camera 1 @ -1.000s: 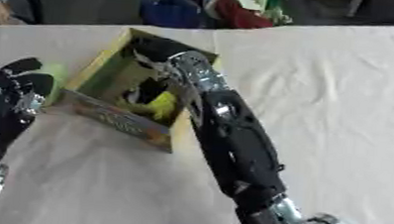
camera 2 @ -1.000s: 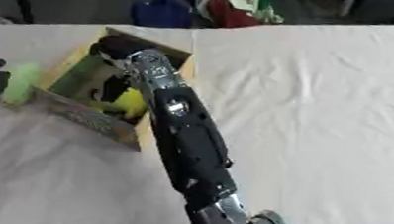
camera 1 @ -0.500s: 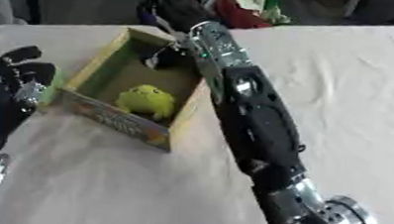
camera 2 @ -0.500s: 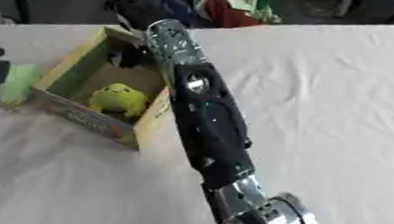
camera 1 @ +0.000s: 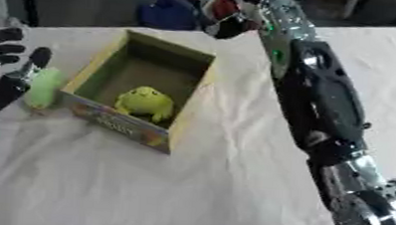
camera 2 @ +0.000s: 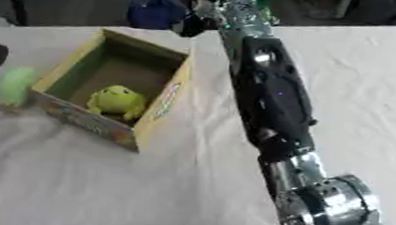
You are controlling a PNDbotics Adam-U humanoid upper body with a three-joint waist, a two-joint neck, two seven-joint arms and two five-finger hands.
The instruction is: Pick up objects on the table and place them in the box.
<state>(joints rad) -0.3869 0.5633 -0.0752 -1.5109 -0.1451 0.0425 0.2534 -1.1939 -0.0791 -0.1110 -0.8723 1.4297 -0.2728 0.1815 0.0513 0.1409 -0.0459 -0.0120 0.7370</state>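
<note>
White-clothed table [camera 1: 187, 193]; yellow soft toy [camera 1: 146, 102] seen in box [camera 1: 169, 132]. Green obj. [camera 1: 44, 88] outside, beside left hand [camera 1: 5, 53], fingers spread; judged light, squashy, best taken mid-body. Right hand [camera 1: 222, 11]: state cannot be told.

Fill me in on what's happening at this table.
A humanoid robot is clearing a table into an open cardboard box. A yellow-green frog toy already sits inside it. The right arm stretches past the box toward the far edge. The left robot hand moves open in the air near a pale green object lying just outside the box.
</note>
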